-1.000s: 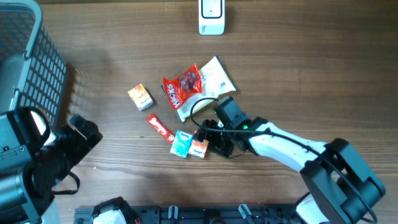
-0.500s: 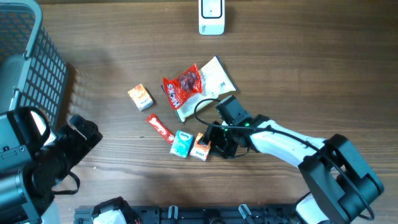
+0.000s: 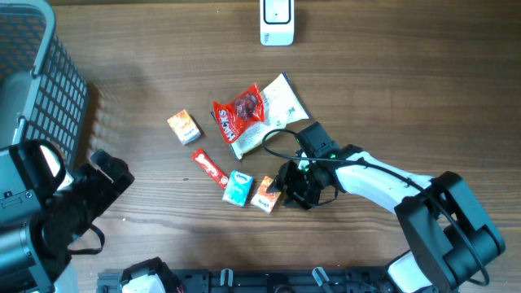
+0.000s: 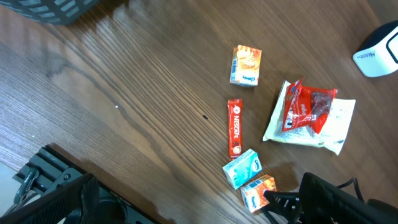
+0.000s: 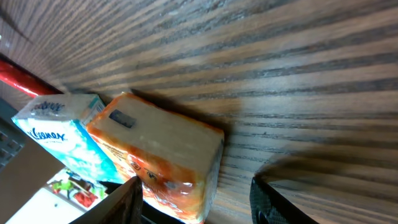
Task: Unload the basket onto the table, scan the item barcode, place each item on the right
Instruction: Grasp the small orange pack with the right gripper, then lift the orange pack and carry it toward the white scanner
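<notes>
The right gripper (image 5: pixel 196 188) had its jaws half open astride the orange pack (image 5: pixel 155 146), one finger clear of its side, not clamping it. The pack lay on the table (image 5: pixel 298 74), just clear of a blue tissue pack (image 5: pixel 53 127). The left gripper (image 3: pixel 107 169) was wide open and empty.

From above, a small heap sits mid-table (image 3: pixel 391 73): a red snack bag (image 3: pixel 240 111) lying on a white packet (image 3: pixel 285 102), an orange box (image 3: pixel 185 126) to its left and a red stick sachet (image 3: pixel 210 168) below. A teal tissue pack (image 3: pixel 238 187) lies just clear of an orange pack (image 3: pixel 262 194). The right gripper (image 3: pixel 279 192) sits right against that orange pack, its fingers too dark to read. A white scanner (image 3: pixel 277 23) stands at the far edge and a grey basket (image 3: pixel 49 81) at the left.
</notes>
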`<state>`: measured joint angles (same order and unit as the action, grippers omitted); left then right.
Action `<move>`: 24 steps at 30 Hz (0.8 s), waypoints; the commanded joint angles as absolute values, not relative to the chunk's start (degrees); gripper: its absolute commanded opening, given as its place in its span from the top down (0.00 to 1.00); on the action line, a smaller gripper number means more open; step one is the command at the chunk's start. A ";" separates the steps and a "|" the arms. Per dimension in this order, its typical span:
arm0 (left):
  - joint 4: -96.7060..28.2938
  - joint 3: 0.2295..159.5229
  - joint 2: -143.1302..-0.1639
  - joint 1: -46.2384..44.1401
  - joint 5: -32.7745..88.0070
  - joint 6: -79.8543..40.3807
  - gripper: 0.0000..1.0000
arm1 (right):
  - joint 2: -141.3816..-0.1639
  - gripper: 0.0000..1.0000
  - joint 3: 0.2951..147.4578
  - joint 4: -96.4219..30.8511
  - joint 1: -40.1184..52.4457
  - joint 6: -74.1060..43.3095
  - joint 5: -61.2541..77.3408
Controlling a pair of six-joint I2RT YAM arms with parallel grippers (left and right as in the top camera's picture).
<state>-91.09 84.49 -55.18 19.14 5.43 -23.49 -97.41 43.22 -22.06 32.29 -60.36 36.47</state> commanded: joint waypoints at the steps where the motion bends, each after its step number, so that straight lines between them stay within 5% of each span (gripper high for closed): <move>1: -90.96 84.36 -55.18 19.40 4.86 -24.25 0.00 | -99.44 0.47 41.56 -22.39 32.32 -61.19 34.20; 9: -90.96 84.36 -55.18 19.40 4.86 -24.25 0.00 | -99.44 0.66 41.56 -21.10 34.81 -64.93 33.08; 14: -90.96 84.36 -55.18 19.40 4.86 -24.25 0.00 | -99.44 0.96 41.56 -19.18 34.83 -64.23 33.45; 24: -90.96 84.36 -55.18 19.40 4.86 -24.25 0.00 | -99.18 0.96 47.70 -16.67 28.67 -45.30 44.60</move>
<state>-91.09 84.47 -55.18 19.14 5.43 -23.49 -98.48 43.70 -17.06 32.36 -56.51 39.05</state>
